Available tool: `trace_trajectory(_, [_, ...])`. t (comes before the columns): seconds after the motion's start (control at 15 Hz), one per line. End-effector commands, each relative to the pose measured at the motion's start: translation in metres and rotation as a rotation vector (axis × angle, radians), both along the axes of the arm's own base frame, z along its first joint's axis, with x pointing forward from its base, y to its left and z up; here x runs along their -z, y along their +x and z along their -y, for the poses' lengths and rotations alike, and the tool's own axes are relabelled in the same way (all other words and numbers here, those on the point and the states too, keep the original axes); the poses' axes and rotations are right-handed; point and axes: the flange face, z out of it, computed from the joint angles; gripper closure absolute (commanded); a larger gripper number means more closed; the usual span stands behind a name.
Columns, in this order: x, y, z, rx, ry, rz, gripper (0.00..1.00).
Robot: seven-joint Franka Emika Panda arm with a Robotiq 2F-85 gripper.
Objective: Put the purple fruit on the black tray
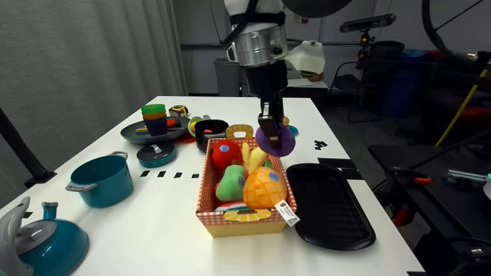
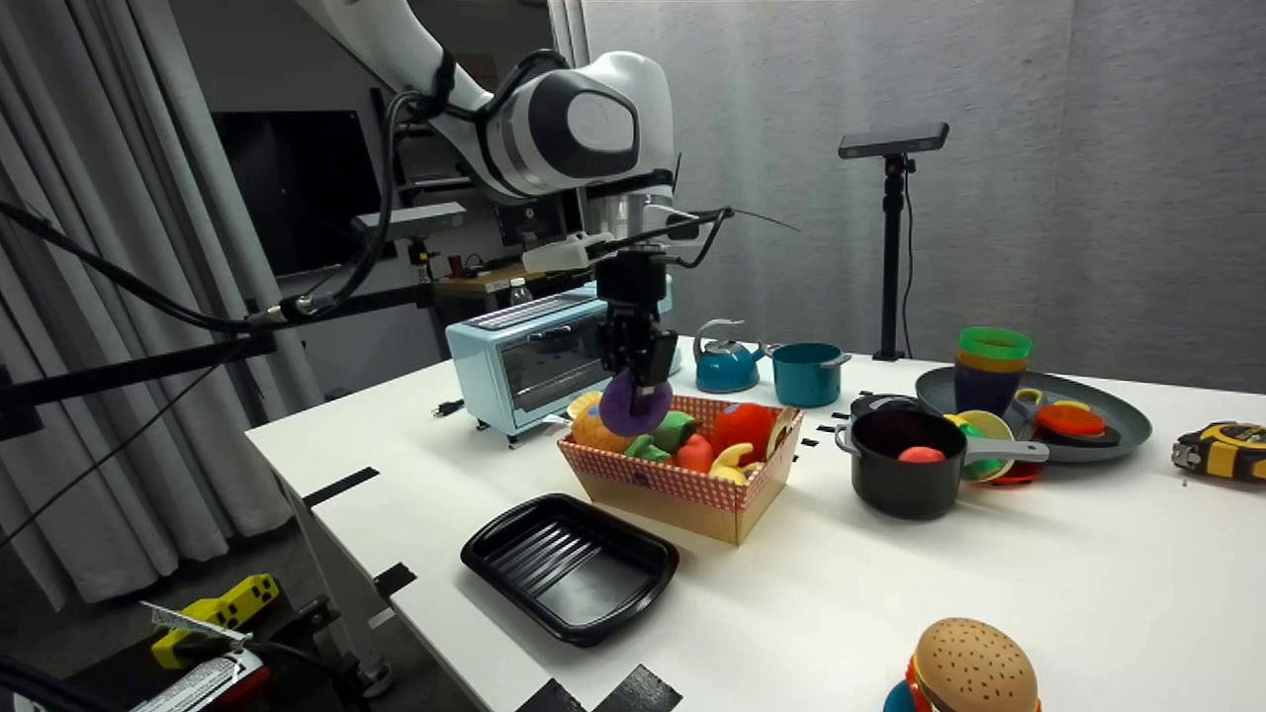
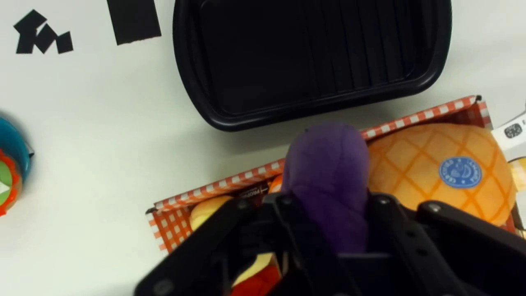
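Two jaws clasp the purple fruit (image 3: 328,172) between them; in the wrist view its visible length runs in line with the jaws and projects past their tips toward the black tray (image 3: 287,49). Both exterior views show the fruit's broad, rounded side, held above the basket (image 2: 653,494) and not yet over the tray; how far it clears the checked rim is hard to read. Below and to one side of the jaws, in the basket, lies the orange fruit (image 3: 431,168). Beyond the basket's long rim comes a strip of white surface (image 3: 242,150), then the tray, just beside the basket, its long axis roughly parallel to that rim and so crosswise to the fruit. The coming move, judged from this, turns on that offset: a sideways carry straight over the rim, with little need to turn the wrist, then a lowering within the tray's raised edge. Release too early would likely drop the fruit on the edge or into the gap. Well apart from this path stands a toy hamburger (image 2: 974,667).
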Motion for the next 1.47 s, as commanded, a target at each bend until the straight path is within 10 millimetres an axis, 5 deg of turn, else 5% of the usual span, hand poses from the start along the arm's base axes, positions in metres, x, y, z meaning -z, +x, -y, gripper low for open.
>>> trace_trajectory(0.0, [0.002, -0.039, -0.007, 0.019, -0.019, 0.008, 0.94])
trace_trajectory(0.33, [0.03, -0.067, -0.009, 0.044, -0.029, -0.041, 0.94])
trace_trajectory(0.87, [0.049, -0.083, -0.012, 0.064, -0.042, -0.087, 0.94])
trace_trajectory(0.93, [0.05, -0.084, -0.012, 0.064, -0.04, -0.092, 0.88])
trace_trajectory(1.0, [0.05, -0.084, -0.012, 0.066, -0.042, -0.095, 0.49])
trace_trajectory(1.13, [0.051, -0.085, -0.012, 0.068, -0.044, -0.097, 0.44])
trace_trajectory(1.4, [0.053, -0.088, -0.012, 0.067, -0.044, -0.105, 0.12])
